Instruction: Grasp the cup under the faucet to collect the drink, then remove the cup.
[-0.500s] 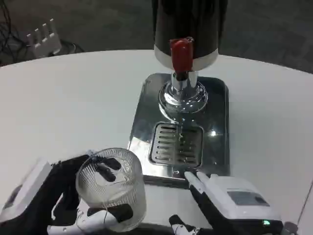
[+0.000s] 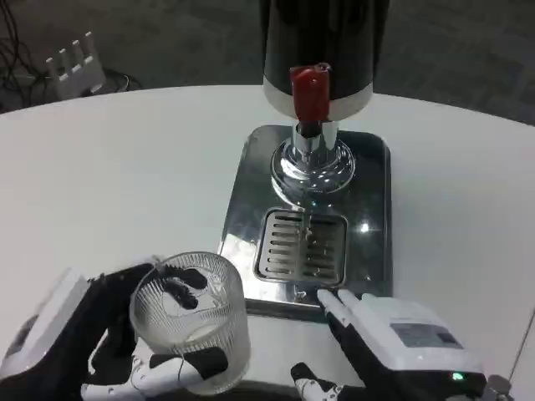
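1. The cup (image 2: 191,322) is clear ribbed plastic, round and upright, held up over the near left of the white table (image 2: 100,167), well off the drip tray and not beneath the faucet.
2. The left hand (image 2: 125,334) grips the cup, black fingers wrapped round its wall and showing through the plastic; its wrist is cut off by the picture's edge.
3. The right hand (image 2: 384,342) lies near the tray's front edge, white back up, holding nothing; its fingers are in view, spread wide open.
4. The drip tray (image 2: 368,192) is mirror-bright steel with a slotted grate (image 2: 303,244).
5. The faucet (image 2: 309,92) has a red handle on a chrome stem beneath a black dispenser (image 2: 322,38) cut off above.
6. Since the earlier frame, cup and hands have barely shifted.
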### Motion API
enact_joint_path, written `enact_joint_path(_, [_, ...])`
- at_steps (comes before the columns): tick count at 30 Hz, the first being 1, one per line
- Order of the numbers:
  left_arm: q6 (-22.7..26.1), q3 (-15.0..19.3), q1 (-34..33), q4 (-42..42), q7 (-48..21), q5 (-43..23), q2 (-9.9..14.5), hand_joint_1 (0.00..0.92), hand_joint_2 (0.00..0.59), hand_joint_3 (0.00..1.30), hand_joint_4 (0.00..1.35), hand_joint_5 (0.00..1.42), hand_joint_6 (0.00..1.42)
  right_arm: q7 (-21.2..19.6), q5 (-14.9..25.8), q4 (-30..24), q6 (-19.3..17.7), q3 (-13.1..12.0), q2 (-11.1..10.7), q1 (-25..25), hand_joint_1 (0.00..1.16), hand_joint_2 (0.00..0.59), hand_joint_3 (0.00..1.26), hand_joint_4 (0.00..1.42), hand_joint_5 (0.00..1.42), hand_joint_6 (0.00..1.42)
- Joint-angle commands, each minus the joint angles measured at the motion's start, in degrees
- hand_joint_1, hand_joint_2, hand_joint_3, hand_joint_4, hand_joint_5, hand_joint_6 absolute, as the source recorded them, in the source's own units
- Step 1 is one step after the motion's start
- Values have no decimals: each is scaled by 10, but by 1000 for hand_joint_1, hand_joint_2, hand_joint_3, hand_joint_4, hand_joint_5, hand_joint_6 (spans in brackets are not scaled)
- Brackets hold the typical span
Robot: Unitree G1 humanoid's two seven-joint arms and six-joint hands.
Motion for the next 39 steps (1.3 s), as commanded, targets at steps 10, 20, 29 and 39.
enact_joint_path(10, [-11,-11,-51,44,8,9,-6,455,51,1044,1135,1328,1424,4,-6,-4,1,-8,18,-3,238,453,33,0,0,0])
enact_joint_path(20, [2,-33,-165,141,36,53,-11,455,51,1044,1135,1328,1424,5,-15,-46,-1,-28,26,30,238,453,33,0,0,0])
enact_joint_path(29, [-2,-76,-290,286,78,124,-4,455,51,1044,1135,1328,1424,-11,-9,-39,1,-44,41,13,237,453,30,0,0,0])
enact_joint_path(39, [-9,-117,-418,442,130,162,3,455,51,1035,1135,1328,1424,-17,3,-58,0,-40,45,32,237,454,28,0,0,0])
